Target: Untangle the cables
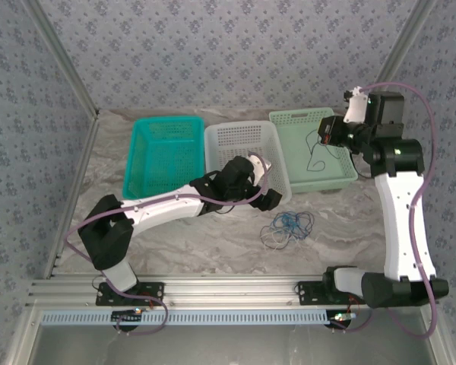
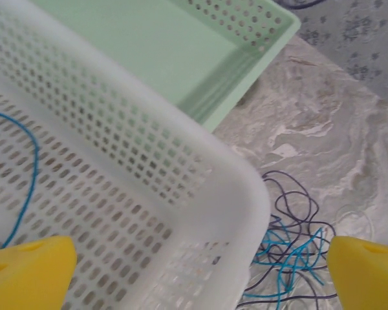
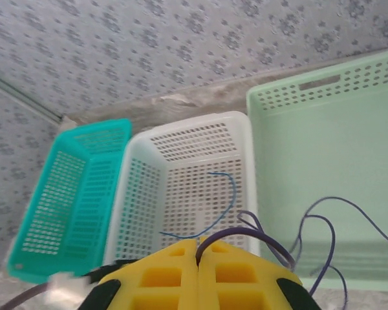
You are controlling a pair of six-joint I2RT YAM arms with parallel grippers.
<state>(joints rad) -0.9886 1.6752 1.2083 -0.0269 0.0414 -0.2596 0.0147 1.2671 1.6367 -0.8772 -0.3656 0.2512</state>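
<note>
The left gripper (image 2: pixel 199 265) is spread wide open. There is nothing between its yellow fingers (image 2: pixel 32 268). It hangs over the near corner of the white basket (image 2: pixel 200 194). One finger is above the inside of the basket. The other finger is out past the rim, above the tabletop (image 2: pixel 323 148).

The tangle of cables (image 2: pixel 288 248) lies on the tabletop just beside that outer finger, close to the basket wall. I cannot tell if it touches the wall. It is a little heap of blue and dark loops, with a pale loop at its edge. One blue cable (image 2: pixel 27 174) lies alone inside the white basket, near the other finger.

The right gripper (image 3: pixel 197 265) is up high over the green basket (image 3: pixel 323 148). Its fingers are pressed together and they pinch a dark cable (image 3: pixel 246 231). The dark cable comes out from between the fingers and hangs down in loops into the green basket below. The tangle is well apart from this gripper, down on the tabletop. The teal basket (image 3: pixel 71 194) sits past the white basket, farthest from this gripper.
</note>
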